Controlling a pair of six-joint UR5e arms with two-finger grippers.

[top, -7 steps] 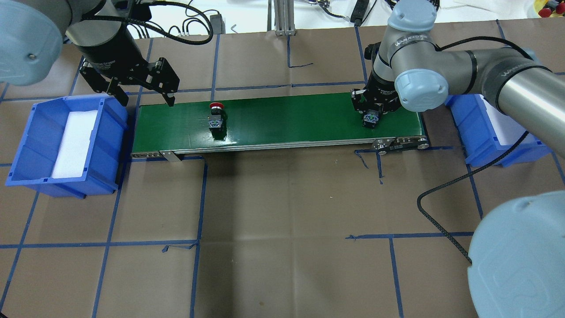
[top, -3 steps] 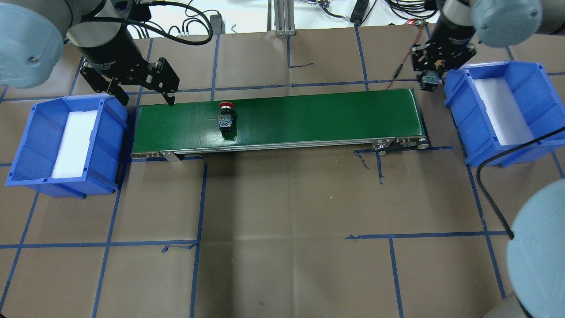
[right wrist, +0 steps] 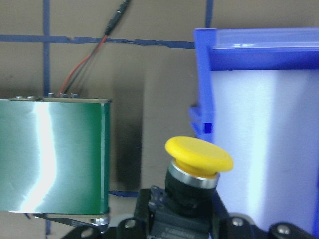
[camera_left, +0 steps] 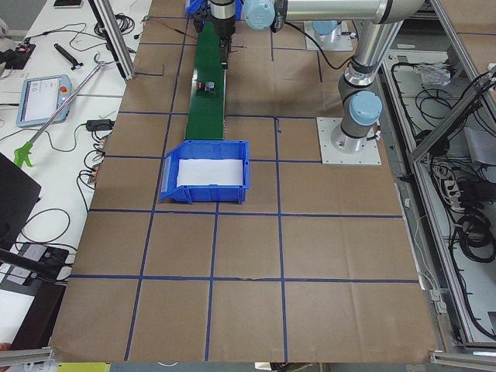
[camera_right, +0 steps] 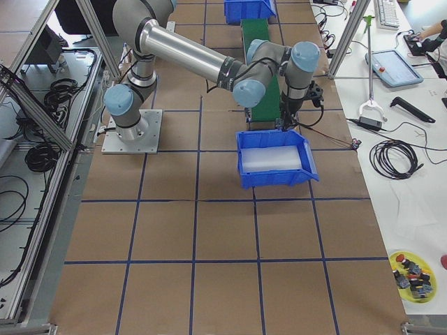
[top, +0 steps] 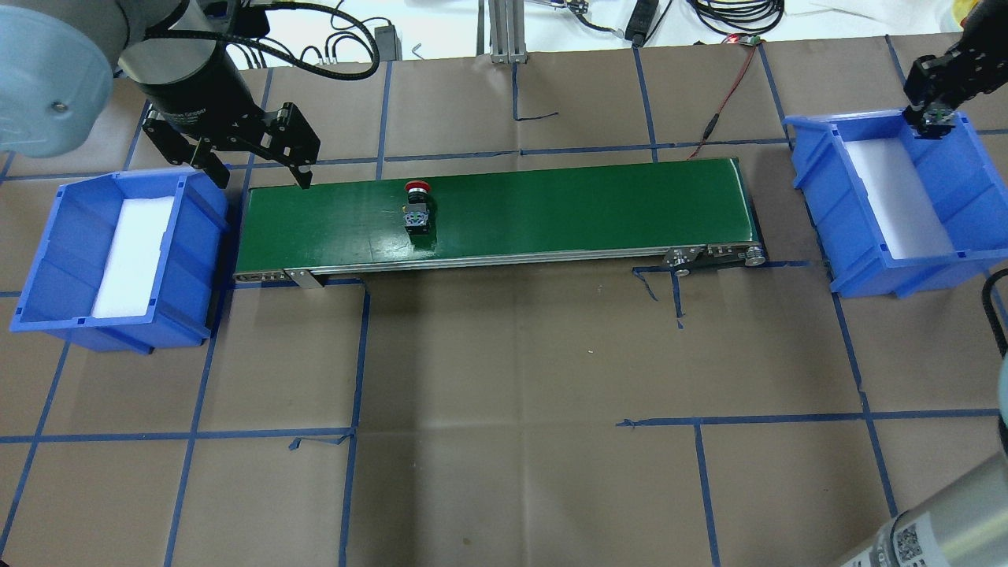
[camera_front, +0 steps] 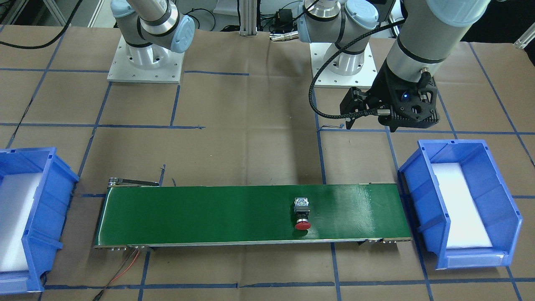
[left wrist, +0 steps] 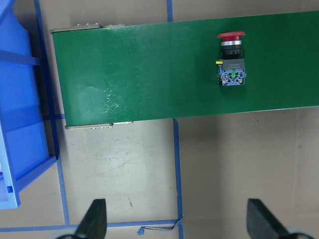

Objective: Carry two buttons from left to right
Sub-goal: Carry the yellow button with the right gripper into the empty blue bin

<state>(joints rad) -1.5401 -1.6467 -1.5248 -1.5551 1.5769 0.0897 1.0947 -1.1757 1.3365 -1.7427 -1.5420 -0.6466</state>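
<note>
Brown-papered table (top: 504, 354): one green belt (top: 591, 205), two blue bins (top: 201, 228). One red button (top: 416, 211) lies on the belt; right gripper (top: 939, 120) clamps one yellow button (right wrist: 199, 154) over a bin's rim; left gripper (top: 258, 172) gapes wide.

A belt (top: 551, 205) runs left to right across the far half of the table (top: 512, 354). A bin sits at each end: the left bin (top: 189, 268) just beside the belt's left end, the right bin (top: 827, 205) near its right end. A pad (top: 134, 256) lies on the floor of each bin. A button (top: 416, 213) lies on its side on the belt, left of the middle, its cap toward the far edge. The left gripper (top: 264, 181) hangs over the belt's far left corner, fingers apart, well apart from the button. The right gripper (top: 937, 114) hangs above the right bin, near its far rim, with a second button (right wrist: 198, 159) between its fingers.
</note>
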